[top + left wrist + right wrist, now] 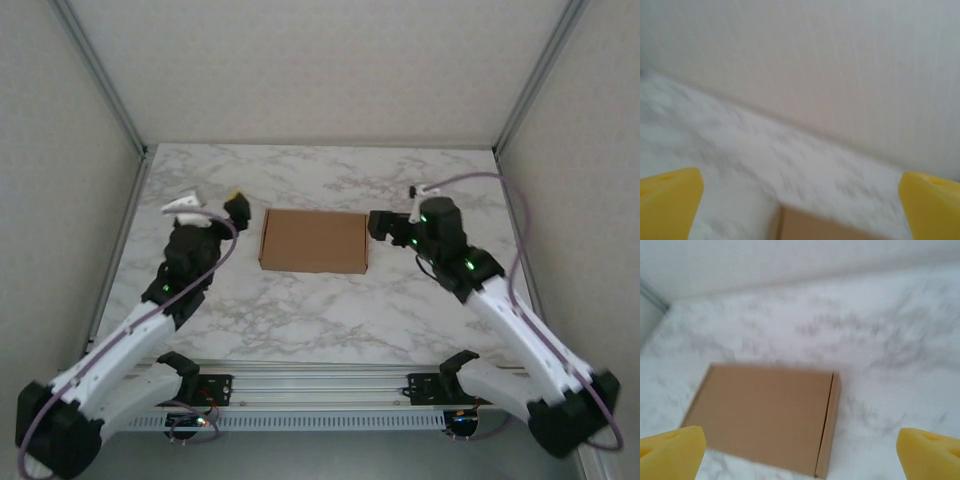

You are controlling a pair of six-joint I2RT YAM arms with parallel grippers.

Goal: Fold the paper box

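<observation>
The paper box (314, 240) is a flat, closed brown cardboard rectangle lying on the marble table (320, 310) between my two arms. From the right wrist the box (767, 415) shows its lid and one side wall with a seam along the right edge. A corner of the box (815, 227) appears at the bottom of the left wrist view. My left gripper (236, 208) hovers just left of the box, open, yellow fingertips (670, 205) wide apart. On the box's right, my right gripper (380, 225) is open too, with nothing between its fingertips (932, 452).
White walls with metal corner posts (118, 110) enclose the table on three sides. An aluminium rail (320, 385) carrying the arm bases runs along the near edge. A white tag (182, 204) sticks up from the left wrist.
</observation>
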